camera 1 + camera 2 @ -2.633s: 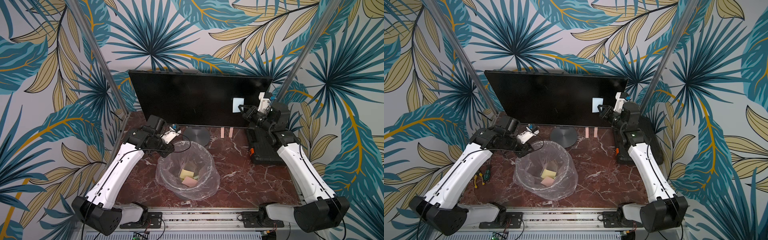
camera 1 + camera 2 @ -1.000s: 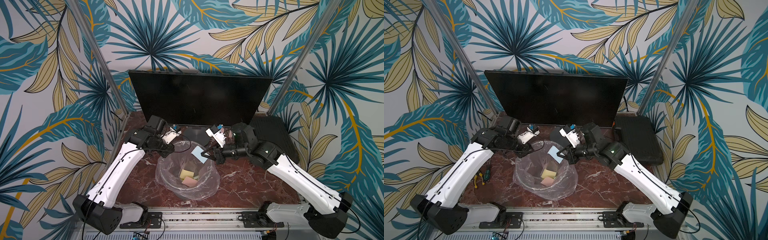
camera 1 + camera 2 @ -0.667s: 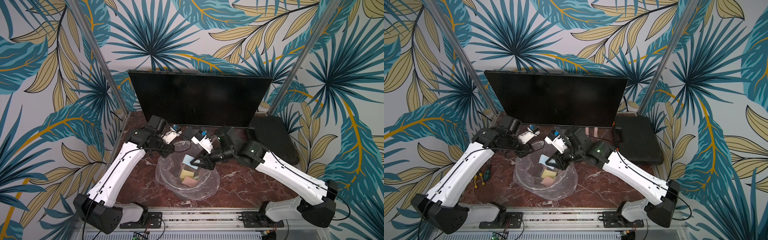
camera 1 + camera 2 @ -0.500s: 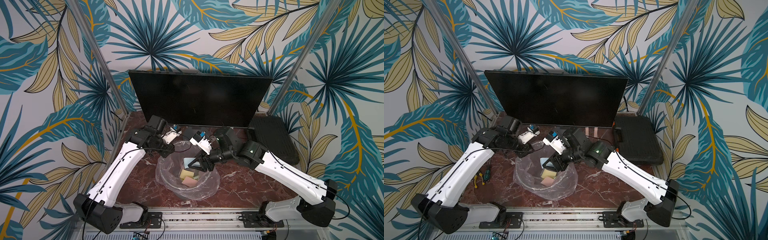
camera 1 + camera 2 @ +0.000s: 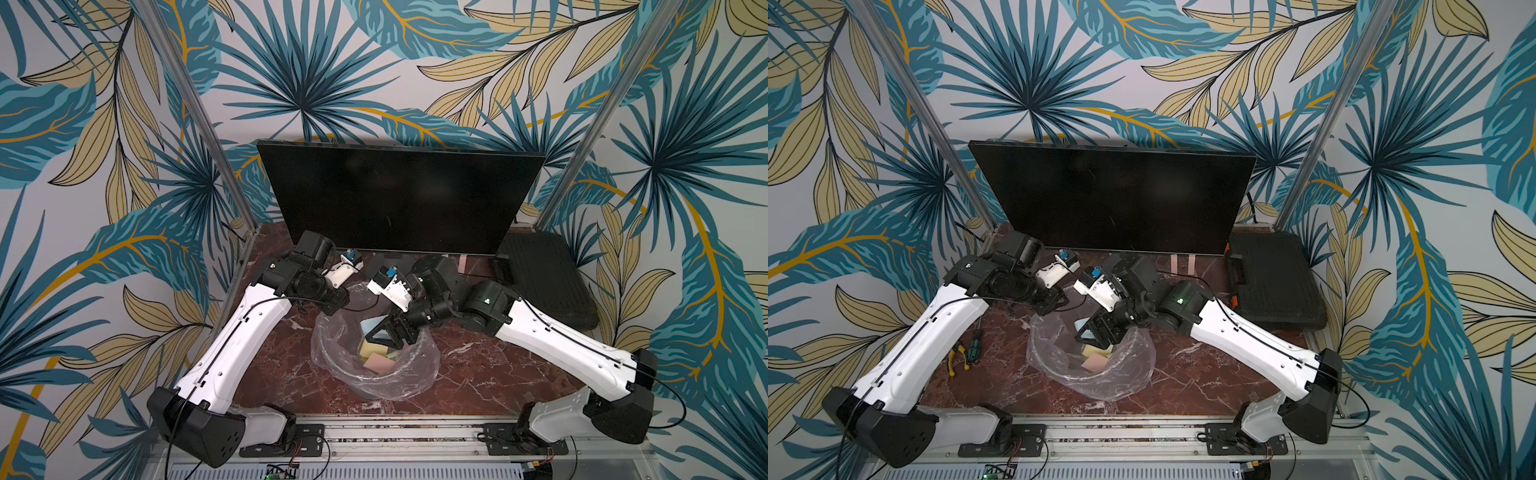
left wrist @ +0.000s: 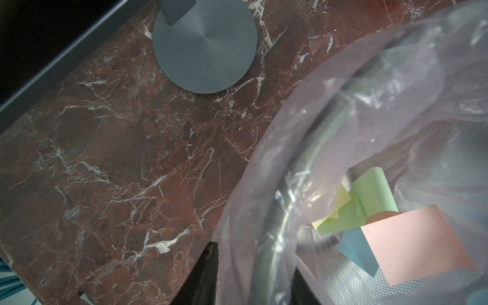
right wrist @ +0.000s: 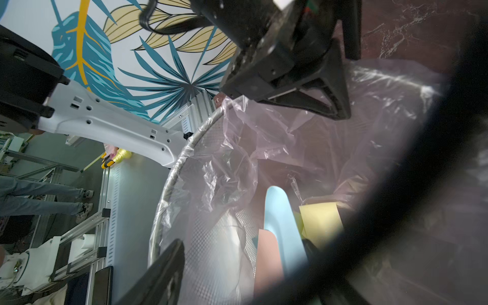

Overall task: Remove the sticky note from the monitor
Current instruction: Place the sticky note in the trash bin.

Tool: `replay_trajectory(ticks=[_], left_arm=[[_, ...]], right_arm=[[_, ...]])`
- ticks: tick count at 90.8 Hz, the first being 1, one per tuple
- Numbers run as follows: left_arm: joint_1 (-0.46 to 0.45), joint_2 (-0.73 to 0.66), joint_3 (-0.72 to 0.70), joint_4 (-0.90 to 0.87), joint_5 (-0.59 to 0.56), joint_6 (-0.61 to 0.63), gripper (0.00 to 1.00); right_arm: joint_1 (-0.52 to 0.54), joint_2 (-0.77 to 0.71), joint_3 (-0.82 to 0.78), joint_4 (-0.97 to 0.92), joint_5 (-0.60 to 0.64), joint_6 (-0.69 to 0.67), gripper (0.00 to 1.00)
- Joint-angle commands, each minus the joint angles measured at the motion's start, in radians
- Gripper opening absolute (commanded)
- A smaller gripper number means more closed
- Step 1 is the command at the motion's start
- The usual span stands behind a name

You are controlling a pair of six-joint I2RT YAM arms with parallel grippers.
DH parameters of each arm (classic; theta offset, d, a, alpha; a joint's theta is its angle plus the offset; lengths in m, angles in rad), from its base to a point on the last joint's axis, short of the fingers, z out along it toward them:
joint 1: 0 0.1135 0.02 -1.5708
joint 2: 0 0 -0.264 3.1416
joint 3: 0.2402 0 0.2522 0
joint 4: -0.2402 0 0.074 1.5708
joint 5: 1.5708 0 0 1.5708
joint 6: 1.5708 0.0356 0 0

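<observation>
- Red-brown marble table [image 5: 478, 374] carries everything you are working with.
- Black and upright at the back stands the monitor [image 5: 395, 199]. Its screen is plain dark from edge to edge in both top views. Your left wrist camera catches its round grey base [image 6: 204, 45] flat on the marble.
- The black ribbed case [image 5: 540, 278] lies on your right, just beside the monitor's lower corner.
- The bin [image 5: 374, 380] sits mid-table in front of the monitor. It is lined with a thin clear plastic bag [image 5: 1133, 365] that spills over its wire rim.
- Your left gripper [image 6: 253, 260] is part open at the back left part of that lined rim. One finger is outside and one inside, with bag and rim loosely between them.
- Your right gripper [image 5: 390, 334] hangs over the bin's mouth, pointing down into it. Its jaws are spread well apart and pinch nothing.
- The blue sticky note [image 7: 280, 224] is off the screen and inside the bin. It stands on edge, slightly curled, between those parted jaws. You cannot tell from these views whether it touches a finger.
- Around it in the bin lie other loose notes: a pink note [image 6: 412, 245], a green note [image 6: 372, 195] and a yellow note [image 7: 322, 221].
</observation>
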State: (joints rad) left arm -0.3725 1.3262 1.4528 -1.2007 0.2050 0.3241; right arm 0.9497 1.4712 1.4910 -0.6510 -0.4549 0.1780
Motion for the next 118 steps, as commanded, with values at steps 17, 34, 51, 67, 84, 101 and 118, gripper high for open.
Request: replay_trajectory(ticks=[17, 34, 51, 67, 84, 101, 118], left_arm=[[-0.002, 0.005, -0.005, 0.001, 0.003, -0.005, 0.37], [-0.002, 0.001, 0.017, -0.009, 0.025, -0.004, 0.37], [-0.002, -0.010, 0.100, -0.059, 0.089, 0.038, 0.54], [-0.002, -0.054, 0.162, -0.071, 0.161, 0.064, 0.70], [-0.003, -0.059, 0.204, -0.071, 0.218, 0.037, 0.74], [-0.040, -0.039, 0.179, -0.075, 0.249, 0.031, 0.75], [-0.067, -0.024, 0.141, -0.103, 0.280, 0.057, 0.74]], right_arm=[[0.037, 0.042, 0.047, -0.095, 0.135, -0.099, 0.80], [0.037, -0.003, 0.011, -0.043, 0.145, -0.109, 0.81], [0.037, -0.053, -0.017, -0.003, 0.100, -0.102, 0.80], [0.035, -0.063, -0.025, 0.026, 0.056, -0.091, 0.80], [0.036, -0.058, -0.022, 0.055, 0.024, -0.080, 0.80], [0.036, -0.053, -0.009, 0.069, 0.018, -0.068, 0.80], [0.036, -0.050, 0.003, 0.078, 0.037, -0.056, 0.80]])
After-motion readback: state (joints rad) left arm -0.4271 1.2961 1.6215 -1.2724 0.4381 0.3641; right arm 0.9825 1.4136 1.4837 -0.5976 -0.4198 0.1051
